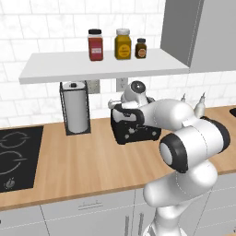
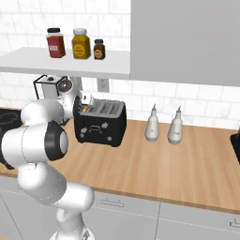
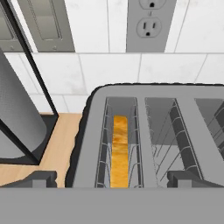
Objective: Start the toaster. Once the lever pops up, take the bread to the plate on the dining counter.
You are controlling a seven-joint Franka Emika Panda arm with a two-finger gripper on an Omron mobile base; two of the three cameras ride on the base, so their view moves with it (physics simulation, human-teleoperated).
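Black boxy toaster (image 3: 144, 131), golden-crusted bread (image 3: 119, 151) upright in its left slot, released pincer (image 3: 111, 177) spread above.

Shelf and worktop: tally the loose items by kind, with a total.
Jars on the shelf: 3 (red, yellow, brown)
White bottles: 2
Toaster: 1
Bread slice in the toaster: 1
Paper towel roll: 1
Total: 8
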